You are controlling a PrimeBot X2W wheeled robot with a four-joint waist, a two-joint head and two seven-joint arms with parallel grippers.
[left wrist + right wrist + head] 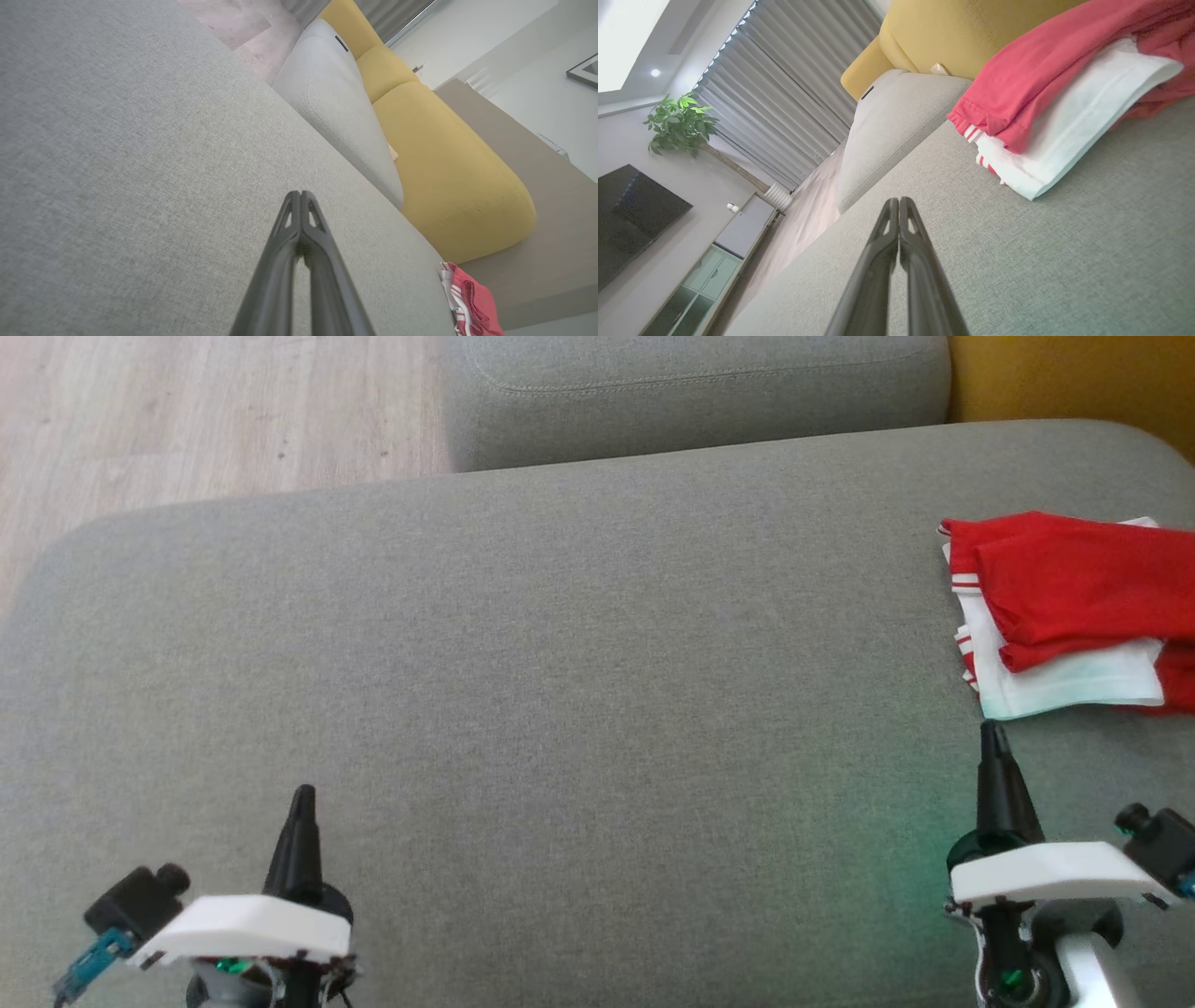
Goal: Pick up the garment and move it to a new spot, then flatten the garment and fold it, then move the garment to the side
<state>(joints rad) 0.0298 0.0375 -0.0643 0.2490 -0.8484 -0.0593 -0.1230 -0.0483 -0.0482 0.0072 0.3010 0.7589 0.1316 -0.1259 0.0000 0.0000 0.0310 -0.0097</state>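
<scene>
The garment (1074,607), red and white with striped trim, lies folded at the right edge of the grey sofa seat (560,691). It also appears in the right wrist view (1055,102) and small in the left wrist view (469,298). My right gripper (991,728) is shut and empty, its tips just short of the garment's near white edge. My left gripper (303,793) is shut and empty over bare fabric at the lower left. Both wrist views show the fingers pressed together (301,193) (899,200).
A second grey cushion (691,392) stands beyond the seat, with a yellow cushion (1074,378) at the far right. Wood floor (187,420) lies off the seat's far left edge. In the right wrist view are curtains, a plant (679,123) and a cabinet.
</scene>
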